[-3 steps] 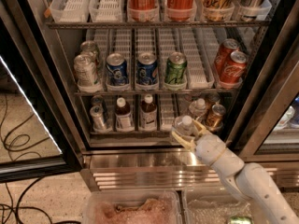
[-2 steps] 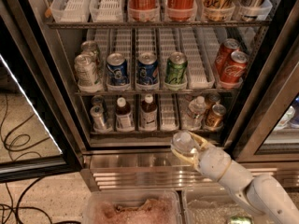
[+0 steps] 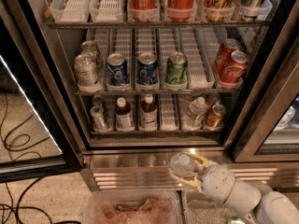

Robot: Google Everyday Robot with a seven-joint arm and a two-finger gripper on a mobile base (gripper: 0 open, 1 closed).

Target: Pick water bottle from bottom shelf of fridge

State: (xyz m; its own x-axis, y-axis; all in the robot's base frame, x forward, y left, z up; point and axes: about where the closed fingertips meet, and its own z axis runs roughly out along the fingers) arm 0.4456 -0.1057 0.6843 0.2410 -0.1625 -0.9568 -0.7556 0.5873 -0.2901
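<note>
My gripper [image 3: 181,166] is low in the camera view, in front of the fridge's shiny steel base [image 3: 135,164]. Its pale fingers [image 3: 198,159] are shut on a small clear water bottle [image 3: 179,161], held outside the fridge and level with the bottom shelf [image 3: 168,129]. My white arm runs off to the bottom right. A second clear water bottle [image 3: 195,110] with a white cap stands on the right of the bottom shelf, next to a bronze can [image 3: 215,115].
Two brown bottles [image 3: 124,115] and silver cans [image 3: 99,117] stand on the bottom shelf's left. Blue, green, silver and red cans fill the rack above [image 3: 147,69]. The open glass door [image 3: 28,101] is at left, cables [image 3: 14,141] lie on the floor, and clear bins [image 3: 131,209] sit below.
My gripper has drawn back from the bottom shelf with the water bottle in it, to a spot in front of the steel base.
</note>
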